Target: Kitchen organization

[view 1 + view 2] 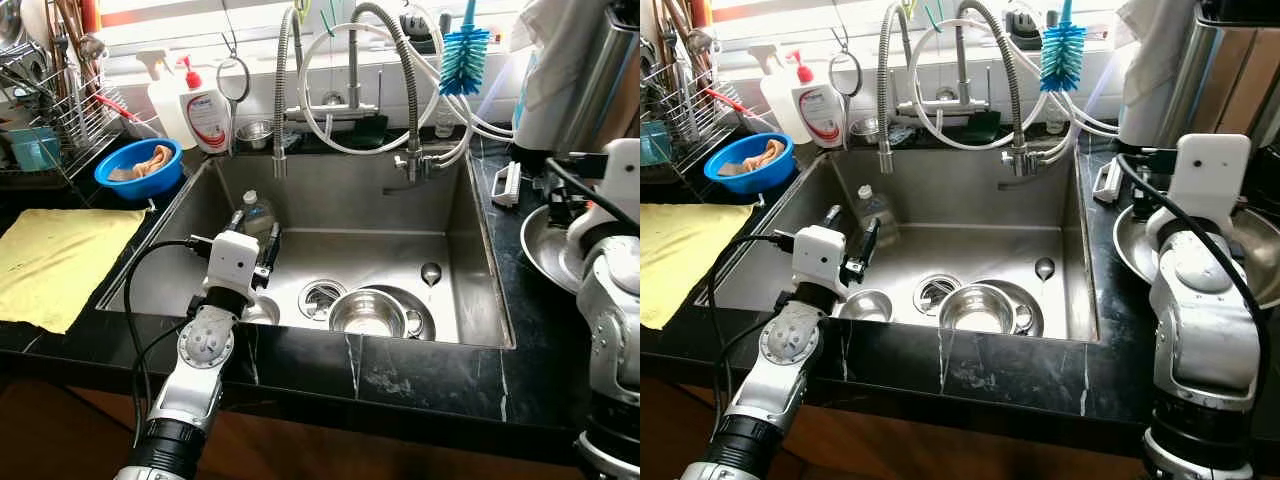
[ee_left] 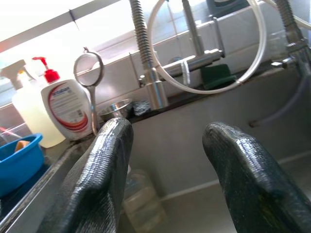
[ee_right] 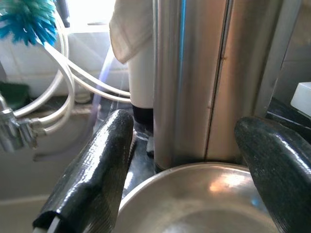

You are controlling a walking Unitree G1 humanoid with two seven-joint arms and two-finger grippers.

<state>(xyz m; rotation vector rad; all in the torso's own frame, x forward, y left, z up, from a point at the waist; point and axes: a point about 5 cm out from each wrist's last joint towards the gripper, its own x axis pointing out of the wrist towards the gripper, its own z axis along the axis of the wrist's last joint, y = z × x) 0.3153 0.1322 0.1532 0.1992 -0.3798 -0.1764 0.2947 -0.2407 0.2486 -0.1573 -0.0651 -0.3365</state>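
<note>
A: Head views first. What sits in the sink (image 1: 470, 250)?

B: A steel bowl (image 1: 368, 312) at lower centre by the drain (image 1: 320, 297), a spoon (image 1: 430, 272) to its right, and a clear plastic bottle (image 1: 257, 213) standing at the left wall. The left gripper (image 1: 254, 243) hangs over the sink's left side, just in front of that bottle, fingers parted with nothing between them.

A: And the right eye?

B: It brings in the right arm at the frame's right, its gripper (image 3: 184, 170) hidden behind the white wrist housing, above a steel pan (image 1: 1127, 245) on the dark counter (image 1: 1010, 375). A blue bowl (image 1: 745, 160) and a yellow cloth (image 1: 675, 250) lie at the left.

A: Left wrist view?

B: Two black fingers (image 2: 97, 179) spread wide, empty. Between them is the sink's back wall; the bottle (image 2: 141, 201) shows low beside the nearer finger. At upper left stand a soap dispenser (image 2: 65, 109) and a small strainer (image 2: 88, 70), closer than the head views give.

A: Right wrist?

B: Fingers (image 3: 95, 172) wide apart, holding nothing, over the steel pan's rim (image 3: 194, 194), with a tall steel cylinder (image 3: 214, 77) straight behind and a blue bottle brush (image 3: 26, 19) at upper left.
</note>
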